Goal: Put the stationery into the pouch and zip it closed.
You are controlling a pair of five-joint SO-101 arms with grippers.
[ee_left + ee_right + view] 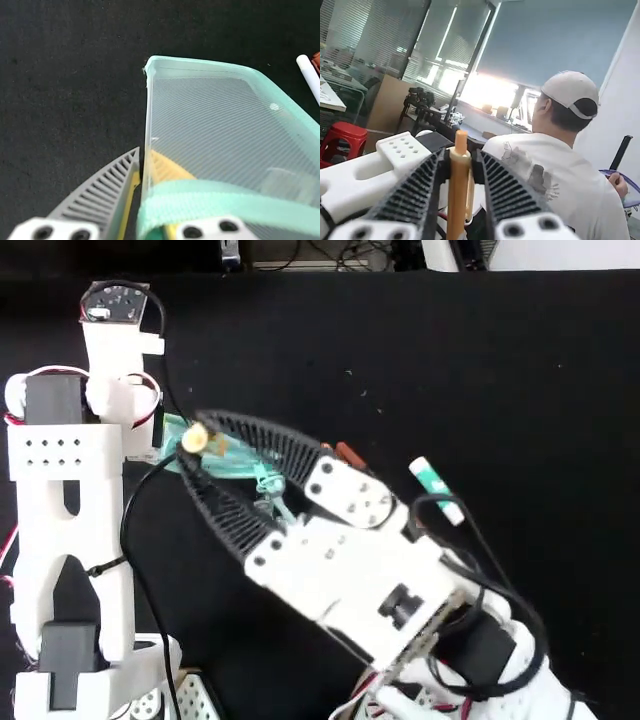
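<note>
Pouch sits mid-left on table, its rim pinched in left gripper. Right gripper clamped on pencil, tip at pouch's left end. Risk: pencil catches rim and drags pouch out of the pinch. White marker lies right, well apart. Black tabletop. Blinds and bright window behind.
</note>
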